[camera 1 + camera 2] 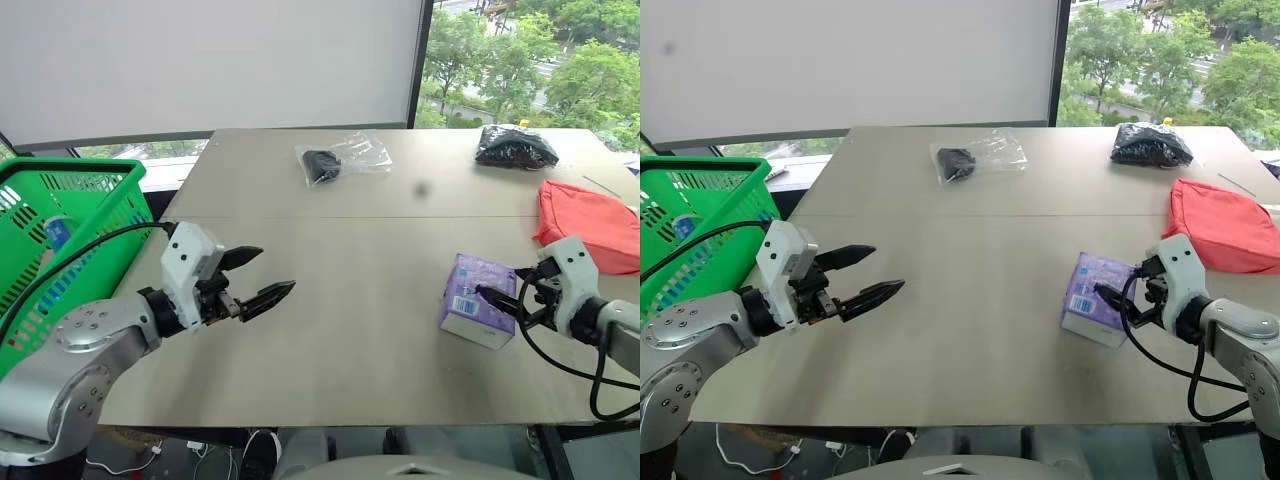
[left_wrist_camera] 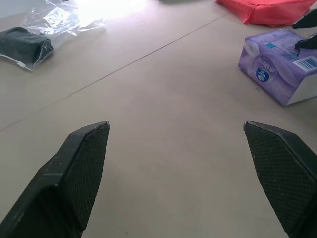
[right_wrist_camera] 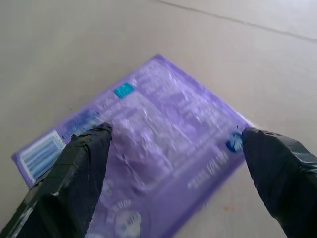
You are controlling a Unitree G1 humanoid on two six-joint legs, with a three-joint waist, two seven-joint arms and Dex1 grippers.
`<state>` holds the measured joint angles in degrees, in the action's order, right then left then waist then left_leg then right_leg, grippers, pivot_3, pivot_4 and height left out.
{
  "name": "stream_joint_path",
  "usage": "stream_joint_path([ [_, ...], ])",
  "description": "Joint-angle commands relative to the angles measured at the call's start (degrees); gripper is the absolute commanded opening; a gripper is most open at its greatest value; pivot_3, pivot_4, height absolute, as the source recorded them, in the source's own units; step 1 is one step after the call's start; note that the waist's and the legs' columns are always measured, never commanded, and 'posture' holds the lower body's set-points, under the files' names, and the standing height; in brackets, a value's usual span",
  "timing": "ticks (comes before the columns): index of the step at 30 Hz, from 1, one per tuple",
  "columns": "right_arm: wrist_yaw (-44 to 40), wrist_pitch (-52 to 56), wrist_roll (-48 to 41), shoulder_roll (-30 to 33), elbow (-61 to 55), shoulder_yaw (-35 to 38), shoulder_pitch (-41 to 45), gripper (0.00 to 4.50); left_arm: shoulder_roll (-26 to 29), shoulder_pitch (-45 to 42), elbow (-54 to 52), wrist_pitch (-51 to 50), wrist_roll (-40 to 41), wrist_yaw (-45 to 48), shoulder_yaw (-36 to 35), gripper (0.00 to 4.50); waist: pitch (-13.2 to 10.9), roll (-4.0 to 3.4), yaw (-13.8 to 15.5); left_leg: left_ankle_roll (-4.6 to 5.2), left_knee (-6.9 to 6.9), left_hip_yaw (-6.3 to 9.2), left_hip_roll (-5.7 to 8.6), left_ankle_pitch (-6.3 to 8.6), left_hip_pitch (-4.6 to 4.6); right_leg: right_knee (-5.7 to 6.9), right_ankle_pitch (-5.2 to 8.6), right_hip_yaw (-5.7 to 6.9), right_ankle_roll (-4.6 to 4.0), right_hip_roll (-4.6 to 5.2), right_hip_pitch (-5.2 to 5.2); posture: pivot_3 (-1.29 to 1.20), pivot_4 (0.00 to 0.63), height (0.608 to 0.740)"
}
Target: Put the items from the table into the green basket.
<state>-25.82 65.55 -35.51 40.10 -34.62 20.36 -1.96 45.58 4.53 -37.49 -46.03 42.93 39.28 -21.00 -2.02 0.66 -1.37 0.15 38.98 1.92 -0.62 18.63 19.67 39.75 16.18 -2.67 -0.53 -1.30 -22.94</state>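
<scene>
Fingers (image 1: pixel 268 295) of the left gripper (image 1: pixel 257 276) are standing wide apart, holding nothing, hovering over the bare near-left part of the surface (image 1: pixel 350 250) and pointing toward its middle. The right gripper (image 1: pixel 508 292) is also spreading its fingers (image 3: pixel 81 163) wide, one on each side of the purple tissue pack (image 1: pixel 478 300); the wrist view is showing the pack lying between them, and whether the tips are touching it I cannot tell. The tissue pack is sitting near the near-right corner of the surface. The red pouch (image 1: pixel 592 224) is lying just beyond it along the right edge. The black crinkly bundle (image 1: pixel 515 147) is resting at the far-right corner. The clear bag (image 1: pixel 342 158) with a black object inside is lying near the far edge, around its middle. The green basket (image 1: pixel 70 230) is standing off the left edge of the surface, with a blue tube (image 1: pixel 57 232) showing inside through the slotted wall.
</scene>
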Motion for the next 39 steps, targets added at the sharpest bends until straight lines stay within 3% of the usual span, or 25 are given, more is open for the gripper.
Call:
stream_joint_path([
  [1, 1.3, 8.1, -5.6, -2.5, -2.0, 5.4, 0.0, 4.5, 0.4, -0.7, -1.6, -0.1, 0.7, -0.8, -0.1, 4.45, 0.0, 0.02, -0.1, 0.0, 0.0, 0.0, 0.0, 0.0, 0.0, 0.0, 0.0, 0.0, 0.0, 0.0, 0.0, -0.06, 0.033, 0.74],
  [6, 5.8, 25.0, -10.7, -14.3, 0.7, 12.3, 4.1, 4.5, -0.2, -0.8, -2.0, -0.1, 0.3, -2.5, 1.2, 4.45, 0.0, -0.02, -0.8, 0.0, 0.0, 0.0, -0.01, 0.0, 0.0, 0.03, 0.01, -0.02, 0.01, -0.02, 0.02, -0.04, 0.032, 0.74],
  [10, 9.4, 27.0, -14.1, -20.1, 4.0, 13.1, 7.9, 4.5, -0.2, -1.0, -2.6, -0.3, 0.6, -3.6, 1.9, 4.45, -0.1, -0.07, -1.2, 0.0, -0.01, -0.08, -0.02, 0.0, -0.04, 0.04, 0.01, -0.15, 0.02, -0.1, 0.03, -0.02, 0.029, 0.74],
  [13, 10.4, 27.0, -14.4, -20.3, 6.0, 11.0, 8.9, 3.72, -0.5, -0.7, -3.4, -0.7, 1.2, -4.8, 1.6, 4.5, -0.1, -0.13, -1.0, 0.0, -0.02, -0.08, -0.02, 0.0, -0.03, 0.01, 0.03, -0.16, 0.04, -0.13, 0.02, 0.0, 0.029, 0.74],
  [21, 11.1, 26.2, -14.6, -19.5, 8.1, 8.2, 10.5, 0.14, -1.3, 2.4, -5.5, -1.8, 2.5, -7.7, -0.7, 4.5, -0.1, -0.07, -1.0, 0.0, -0.06, -0.11, -0.08, 0.0, -0.08, -0.02, 0.1, -0.23, 0.18, -0.19, 0.03, 0.04, 0.039, 0.74],
  [33, 5.0, 9.2, -15.1, -17.6, 6.0, 1.1, 17.4, 0.07, -4.4, 0.5, -4.8, -3.1, 5.4, -12.5, -0.2, 4.5, -1.0, -0.23, -0.7, 0.0, -0.1, -0.12, -0.1, 0.0, -0.06, -0.04, 0.12, -0.28, 0.21, -0.23, 0.0, 0.04, 0.046, 0.74],
  [39, 3.3, 6.8, -20.8, -19.1, 4.4, -0.9, 21.3, 0.07, -7.6, -3.1, -3.8, -4.0, 10.2, -15.9, -0.3, 4.5, -1.1, -0.19, -0.4, 0.0, -0.11, -0.05, -0.09, 0.0, 0.1, -0.12, 0.02, -0.29, 0.06, -0.15, -0.31, 0.03, 0.051, 0.74],
])
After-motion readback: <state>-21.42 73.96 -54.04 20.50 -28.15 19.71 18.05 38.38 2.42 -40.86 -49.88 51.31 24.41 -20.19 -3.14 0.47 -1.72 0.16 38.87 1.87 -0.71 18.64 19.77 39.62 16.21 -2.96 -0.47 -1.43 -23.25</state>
